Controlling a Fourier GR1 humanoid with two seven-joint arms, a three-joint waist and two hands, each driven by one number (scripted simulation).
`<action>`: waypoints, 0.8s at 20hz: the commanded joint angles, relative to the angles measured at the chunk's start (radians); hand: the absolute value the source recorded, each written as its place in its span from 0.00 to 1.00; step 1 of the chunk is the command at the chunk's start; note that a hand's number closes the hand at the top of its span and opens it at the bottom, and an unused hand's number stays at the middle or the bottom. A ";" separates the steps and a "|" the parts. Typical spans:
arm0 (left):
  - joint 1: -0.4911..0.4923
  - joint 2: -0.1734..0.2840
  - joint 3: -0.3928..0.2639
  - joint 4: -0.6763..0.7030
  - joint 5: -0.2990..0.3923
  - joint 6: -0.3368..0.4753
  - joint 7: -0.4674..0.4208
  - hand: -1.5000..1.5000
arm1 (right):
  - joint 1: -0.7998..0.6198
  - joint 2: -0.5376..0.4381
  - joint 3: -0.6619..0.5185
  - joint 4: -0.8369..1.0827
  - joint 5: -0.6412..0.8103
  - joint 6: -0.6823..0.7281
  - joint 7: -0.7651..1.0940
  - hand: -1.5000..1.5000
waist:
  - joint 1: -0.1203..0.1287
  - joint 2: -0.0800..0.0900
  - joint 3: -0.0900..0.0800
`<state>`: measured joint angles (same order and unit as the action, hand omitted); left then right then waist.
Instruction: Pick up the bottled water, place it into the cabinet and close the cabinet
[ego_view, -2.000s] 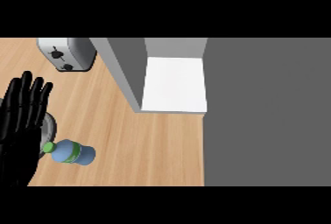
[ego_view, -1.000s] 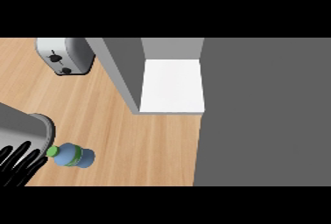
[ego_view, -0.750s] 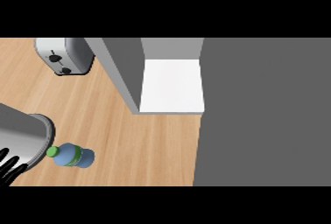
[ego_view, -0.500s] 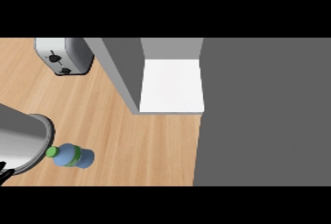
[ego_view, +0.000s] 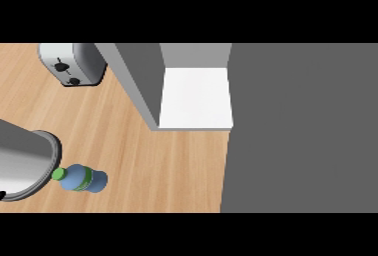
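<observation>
- No brand, label text or other writing can be read anywhere in the head view; the band round the bottle is plain green
- The bottled water (ego_view: 83, 179) is a small blue bottle with a green cap at its left end and a green band round its middle
- It lies on the wooden counter (ego_view: 148, 165) near the view's lower left, cap pointing left, just beside the rim of a grey metal container
- That container stands at the left edge as a large shiny grey cylinder with a darker rim; whether the bottle touches it I cannot tell
- At the container's lower left corner a tiny black sliver shows at the view's edge; it is too small to tell what it is, so the left hand's state cannot be told
- The right hand shows nowhere
- The cabinet (ego_view: 196, 97) stands open above and to the right of the bottle, well apart from it, with a white shelf floor inside and grey walls
- A broad dark grey panel (ego_view: 303, 125) fills the right side
- A silver toaster (ego_view: 71, 63) with two dark knobs sits at the upper left of the counter
</observation>
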<state>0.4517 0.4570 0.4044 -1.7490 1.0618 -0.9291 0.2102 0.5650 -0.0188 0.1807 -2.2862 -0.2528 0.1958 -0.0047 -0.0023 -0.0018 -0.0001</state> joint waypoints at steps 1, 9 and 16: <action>-0.059 0.000 0.034 0.070 -0.021 -0.027 0.012 0.00 | 0.043 -0.016 -0.035 -0.032 -0.059 0.025 -0.017 0.00 | -0.003 0.000 0.000; -0.247 -0.034 0.087 0.267 -0.199 -0.050 -0.027 0.00 | -0.013 -0.047 -0.089 0.076 -0.062 0.070 -0.078 0.00 | -0.005 0.002 0.000; -0.323 -0.130 0.135 0.352 -0.458 -0.137 -0.132 0.00 | 0.076 -0.042 -0.034 0.043 -0.023 0.098 -0.117 0.00 | -0.012 0.001 -0.001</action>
<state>0.2355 0.3494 0.5250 -1.5263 0.7376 -1.0451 0.0999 0.6108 -0.0442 0.1621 -2.2573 -0.2608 0.2590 -0.0891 0.0010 -0.0141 0.0143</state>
